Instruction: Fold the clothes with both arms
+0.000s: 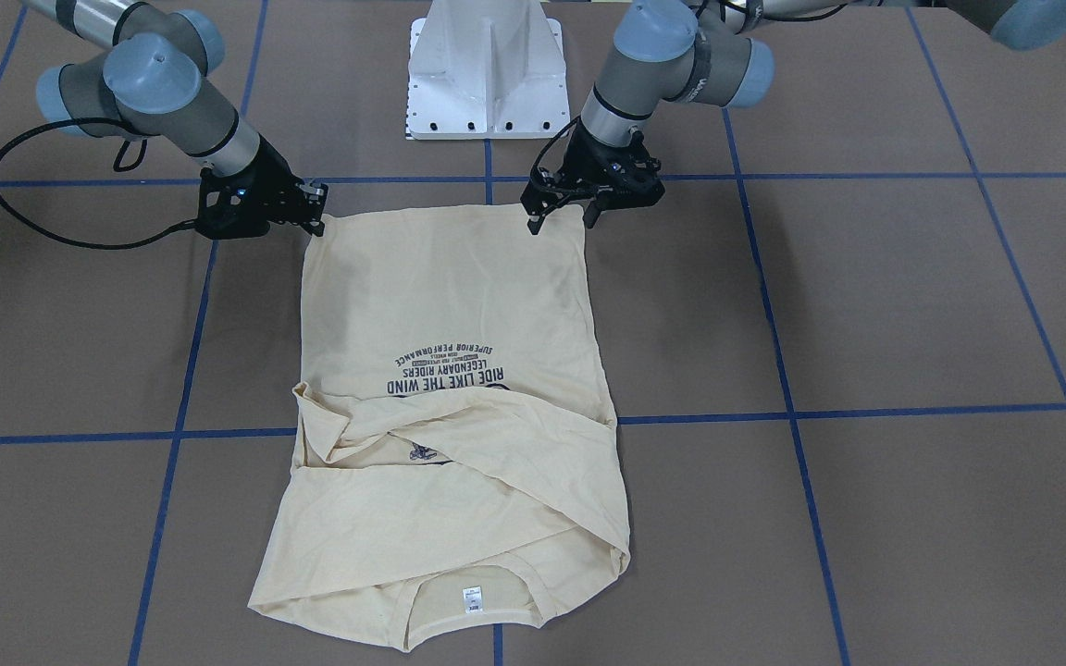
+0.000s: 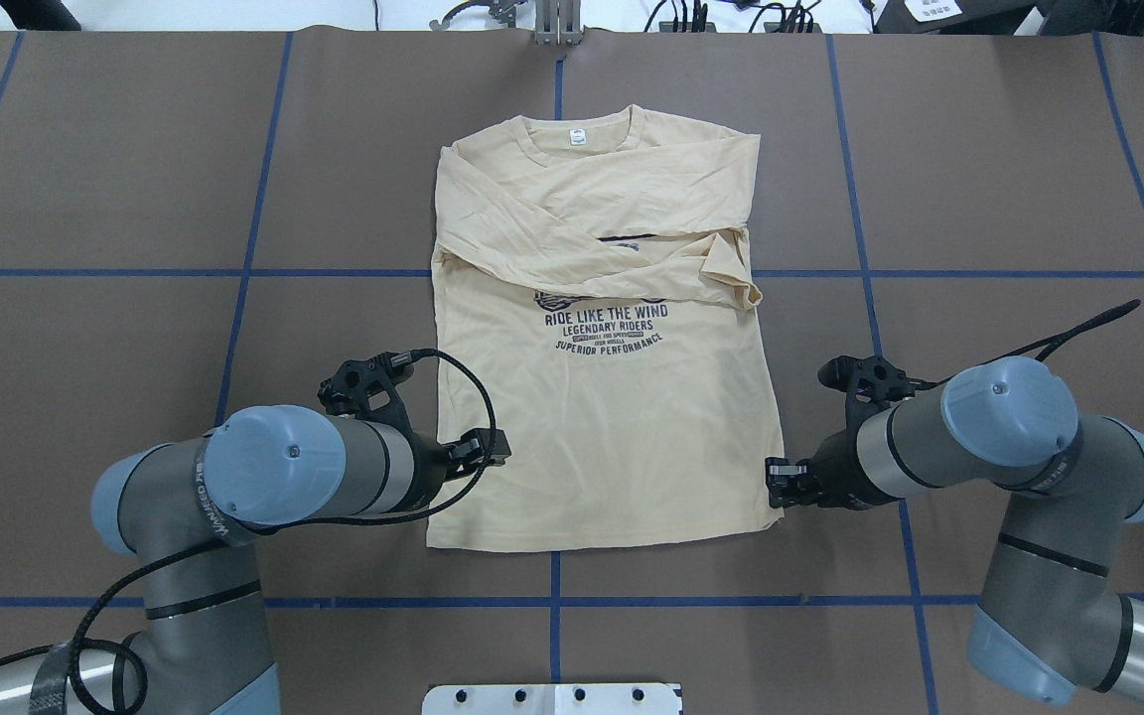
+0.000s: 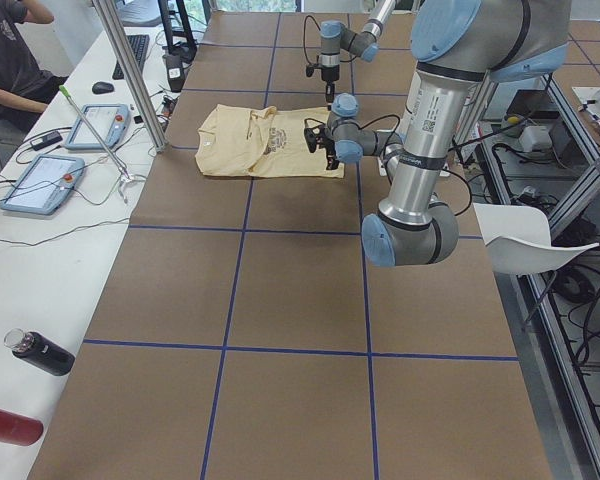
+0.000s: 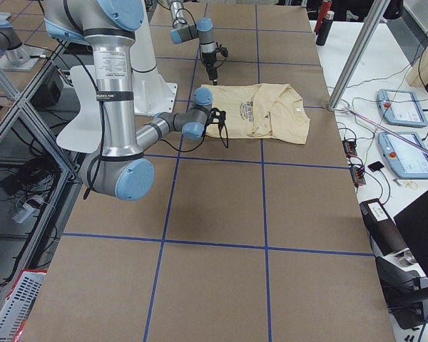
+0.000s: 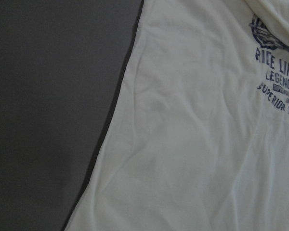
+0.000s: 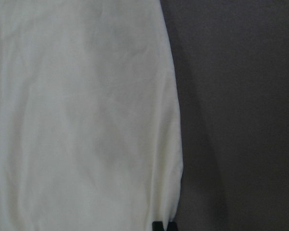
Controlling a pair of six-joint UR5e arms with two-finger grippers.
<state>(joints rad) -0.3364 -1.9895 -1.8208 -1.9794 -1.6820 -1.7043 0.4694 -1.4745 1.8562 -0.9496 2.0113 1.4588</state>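
The clothes are one cream-yellow long-sleeved T-shirt, lying flat print-up on the brown table. Both sleeves are crossed over the chest, and the neck label is at the far end. My left gripper hovers open at one hem corner, its fingers spread. At the other hem corner sits my right gripper, which is closed on the cloth. The left wrist view shows the shirt's side edge, part of the print and bare table. In the right wrist view the shirt has a black fingertip at its edge.
The white pedestal base stands just behind the hem. Blue tape lines grid the brown table. Along the side bench are a seated person, tablets and bottles. A metal post stands near the shirt's collar end.
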